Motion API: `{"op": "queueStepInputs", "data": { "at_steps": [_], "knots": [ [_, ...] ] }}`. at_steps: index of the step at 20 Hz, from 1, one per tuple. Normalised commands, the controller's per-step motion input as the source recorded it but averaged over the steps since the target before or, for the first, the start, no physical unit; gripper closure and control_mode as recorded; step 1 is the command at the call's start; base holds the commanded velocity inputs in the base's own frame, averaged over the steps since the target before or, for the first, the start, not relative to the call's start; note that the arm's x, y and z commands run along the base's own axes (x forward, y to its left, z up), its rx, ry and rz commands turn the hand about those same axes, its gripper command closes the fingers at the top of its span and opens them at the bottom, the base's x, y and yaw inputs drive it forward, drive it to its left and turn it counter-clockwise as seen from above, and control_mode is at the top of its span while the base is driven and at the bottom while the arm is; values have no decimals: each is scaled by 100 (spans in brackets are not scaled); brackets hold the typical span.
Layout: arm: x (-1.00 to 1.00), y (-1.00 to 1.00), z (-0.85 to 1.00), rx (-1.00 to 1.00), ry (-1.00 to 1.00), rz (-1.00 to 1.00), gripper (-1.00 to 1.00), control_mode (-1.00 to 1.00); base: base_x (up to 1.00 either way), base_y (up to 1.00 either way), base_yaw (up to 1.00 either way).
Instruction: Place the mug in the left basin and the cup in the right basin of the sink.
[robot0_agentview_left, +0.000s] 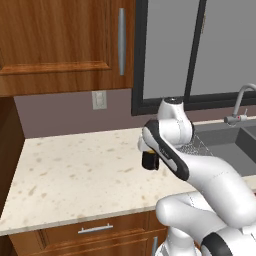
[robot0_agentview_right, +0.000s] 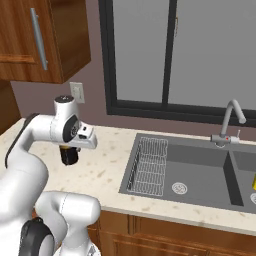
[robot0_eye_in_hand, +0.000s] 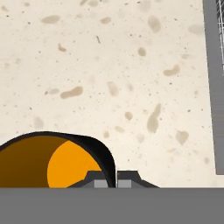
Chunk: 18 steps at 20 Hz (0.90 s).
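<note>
My gripper (robot0_eye_in_hand: 112, 180) is shut on the rim of the black mug (robot0_eye_in_hand: 57, 162), whose orange inside faces the hand camera. The mug (robot0_agentview_right: 69, 155) hangs under the hand over the speckled counter, left of the sink (robot0_agentview_right: 131, 165). From the left base view the mug (robot0_agentview_left: 150, 160) peeks out beside my forearm. The left basin (robot0_agentview_right: 200, 172) holds a wire rack (robot0_agentview_right: 149, 165) along its left side. A sliver of the yellow cup (robot0_agentview_right: 254, 181) shows in the right basin (robot0_agentview_right: 242, 172) at the picture's edge.
A silver faucet (robot0_agentview_right: 227, 125) stands behind the divider between the basins. The beige counter (robot0_agentview_left: 75, 175) stretches left to a wooden side wall. Wooden cabinets (robot0_agentview_left: 60, 40) hang above it, and a wall outlet (robot0_agentview_left: 99, 100) sits beneath them. A dark-framed window (robot0_agentview_right: 175, 55) is behind the sink.
</note>
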Motion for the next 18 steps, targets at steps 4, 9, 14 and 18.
{"op": "queueStepInputs", "data": {
  "at_steps": [4, 9, 14, 18],
  "knots": [
    [-12, -15, 29, 0, 0, 0, 100, -100, 0, 0, 0],
    [-15, -7, 25, 0, 0, 0, 100, -100, 0, 0, 0],
    [-16, -7, 31, 0, 0, 0, 100, -100, 0, 0, 0],
    [-17, -6, 22, 0, 0, 0, 100, -100, 0, 0, 0]
  ]
}}
